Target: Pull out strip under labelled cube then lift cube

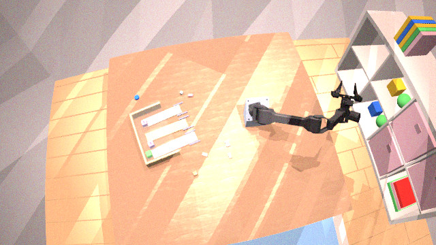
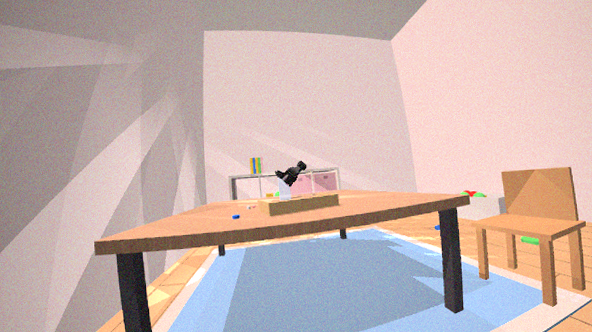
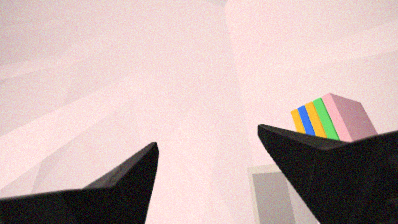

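The counter (image 1: 204,204) (image 2: 279,228) carries the arm (image 1: 286,119) (image 2: 290,176), which reaches away from the strips twd the shelf unit (image 1: 422,75) (image 2: 321,170) (image 3: 252,171), w/ a row of books (image 1: 413,34) (image 2: 256,166) (image 3: 332,117) on top. Next in size, a low tan frame (image 1: 137,139) (image 2: 303,205) on the counter, walls on 3 sides, open side twd the arm's base. Inside, 3 pale strips, approx. parallel: upper strip (image 1: 163,116), middle strip (image 1: 168,130), lower strip (image 1: 175,144). Long axes run lower L to upper R in top view, thin lilac rods at their R ends pointing out the open side. Jaws (image 1: 347,83) (image 2: 277,174) are released, spread wide, nothing btwn the tips, well apart from the frame. Cubes sit at the strips' L ends, by the back wall: pinkish cube (image 1: 144,123) at upper, another pinkish cube (image 1: 150,143) at middle, green cube (image 1: 148,154) at lower. Labels too small to read, so can't tell which is the labelled one. Smallest: blue piece (image 1: 136,97) (image 2: 235,217) just outside the frame.
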### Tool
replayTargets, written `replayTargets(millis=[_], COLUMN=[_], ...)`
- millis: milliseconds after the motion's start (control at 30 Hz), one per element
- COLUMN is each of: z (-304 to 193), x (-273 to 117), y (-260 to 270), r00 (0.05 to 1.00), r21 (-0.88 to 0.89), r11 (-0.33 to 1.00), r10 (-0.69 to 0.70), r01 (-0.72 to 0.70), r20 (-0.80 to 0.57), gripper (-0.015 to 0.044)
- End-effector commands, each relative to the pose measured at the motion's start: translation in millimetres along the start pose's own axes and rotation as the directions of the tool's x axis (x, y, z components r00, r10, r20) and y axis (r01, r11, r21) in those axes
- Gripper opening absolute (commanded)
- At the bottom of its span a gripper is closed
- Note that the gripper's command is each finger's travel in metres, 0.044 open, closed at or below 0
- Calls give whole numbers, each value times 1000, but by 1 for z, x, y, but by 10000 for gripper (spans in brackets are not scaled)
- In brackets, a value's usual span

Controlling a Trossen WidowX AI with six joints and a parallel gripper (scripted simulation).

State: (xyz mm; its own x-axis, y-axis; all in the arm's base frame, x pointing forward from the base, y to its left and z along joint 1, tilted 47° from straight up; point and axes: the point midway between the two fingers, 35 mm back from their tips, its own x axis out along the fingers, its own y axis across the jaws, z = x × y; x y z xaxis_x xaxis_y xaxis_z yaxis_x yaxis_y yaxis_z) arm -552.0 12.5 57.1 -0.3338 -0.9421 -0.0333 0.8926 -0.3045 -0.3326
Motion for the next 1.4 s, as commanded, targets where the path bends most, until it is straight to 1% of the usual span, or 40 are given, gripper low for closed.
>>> replayTargets(millis=[0, 167, 400, 667, 1033, 1367], z=[0, 6, 22, 43, 76, 120], x=[-1, -22, -76, -139, -228, -309], y=[0, -10, -28, -40, -40, -34], r00=[1000, 997, 970, 903, 748, 551], r21=[1, 24, 74, 115, 143, 129], r11=[1000, 998, 976, 916, 767, 565], r10=[-2, -58, -195, -347, -538, -686], r01=[2, 60, 207, 384, 626, 815], r20=[-1, -44, -144, -253, -389, -476], gripper=[400, 400, 400, 400, 400, 400])
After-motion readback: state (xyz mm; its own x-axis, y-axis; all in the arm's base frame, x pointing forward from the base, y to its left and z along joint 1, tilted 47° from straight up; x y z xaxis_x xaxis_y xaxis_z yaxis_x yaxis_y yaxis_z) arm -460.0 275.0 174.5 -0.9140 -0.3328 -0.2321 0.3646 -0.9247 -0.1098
